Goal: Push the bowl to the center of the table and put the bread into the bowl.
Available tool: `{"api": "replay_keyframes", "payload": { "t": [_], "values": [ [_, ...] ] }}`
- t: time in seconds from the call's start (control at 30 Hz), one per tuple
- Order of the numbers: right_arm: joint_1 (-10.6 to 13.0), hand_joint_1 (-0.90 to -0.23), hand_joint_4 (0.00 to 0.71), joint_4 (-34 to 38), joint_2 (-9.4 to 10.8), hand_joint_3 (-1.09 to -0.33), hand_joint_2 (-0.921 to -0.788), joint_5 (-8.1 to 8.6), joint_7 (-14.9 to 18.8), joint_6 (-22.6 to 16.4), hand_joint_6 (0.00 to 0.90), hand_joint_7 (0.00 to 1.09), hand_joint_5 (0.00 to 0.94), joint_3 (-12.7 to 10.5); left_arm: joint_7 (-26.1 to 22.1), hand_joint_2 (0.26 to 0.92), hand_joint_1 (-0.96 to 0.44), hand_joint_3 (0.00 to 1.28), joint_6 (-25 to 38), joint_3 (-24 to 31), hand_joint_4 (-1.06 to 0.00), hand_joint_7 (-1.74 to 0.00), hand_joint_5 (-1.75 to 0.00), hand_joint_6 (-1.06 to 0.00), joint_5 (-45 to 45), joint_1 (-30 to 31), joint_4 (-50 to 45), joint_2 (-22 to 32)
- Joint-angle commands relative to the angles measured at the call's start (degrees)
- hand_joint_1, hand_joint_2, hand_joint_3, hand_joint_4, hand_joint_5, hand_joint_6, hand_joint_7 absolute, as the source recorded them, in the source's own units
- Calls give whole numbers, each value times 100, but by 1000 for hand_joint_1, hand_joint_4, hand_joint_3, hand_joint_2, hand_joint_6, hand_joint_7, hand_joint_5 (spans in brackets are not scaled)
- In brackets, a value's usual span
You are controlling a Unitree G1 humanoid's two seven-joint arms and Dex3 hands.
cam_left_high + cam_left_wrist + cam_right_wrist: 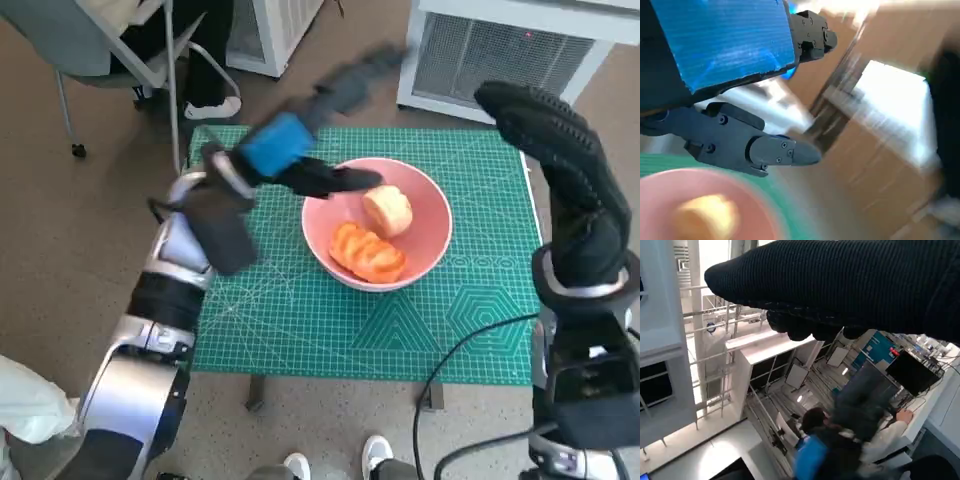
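A pink bowl (432, 215) sits near the middle of the green cutting mat (400, 330). In it lie a pale round bread roll (388, 210) and an orange ridged bread (368, 253). My left hand (300, 150) hovers over the bowl's far-left rim with its fingers spread, blurred by motion and holding nothing. The left wrist view shows its black fingers (765, 150) above the bowl (700, 200) and the roll (707, 215). My right hand (550, 150) is raised at the mat's right edge, fingers extended, nothing in it. In the right wrist view the glove (840, 290) fills the upper part.
A white grilled appliance (510, 55) stands beyond the table's far edge. A chair (110, 50) and a person's legs are at the far left. A black cable (450, 380) crosses the mat's near right corner. A seated person (840, 440) shows in the right wrist view.
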Motion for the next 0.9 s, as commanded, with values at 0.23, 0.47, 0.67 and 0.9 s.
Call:
{"api": "replay_keyframes", "payload": {
  "t": [0.23,0.47,0.67,0.9],
  "values": [
    [-250,-562,244,-56,22,-768,-921,168,76,247,-1,543,2,63,141,921,-656,462,419,556,-154,-448,-51,-99,-1274,843,-1555,-603],
    [-404,-591,244,-79,46,-734,-921,312,133,426,0,553,2,111,167,921,-604,467,510,660,-175,-712,-45,-18,-1629,1151,-2020,-907],
    [-513,-594,251,-42,123,-722,-921,316,113,490,15,567,5,146,71,921,-594,463,588,674,-189,-717,-48,-15,-1713,1289,-2264,-939],
    [-581,-581,258,81,169,-718,-921,314,118,461,20,573,8,170,-55,921,-590,454,762,689,-206,-704,-52,-26,-1824,1386,-2484,-960]
  ]
}}
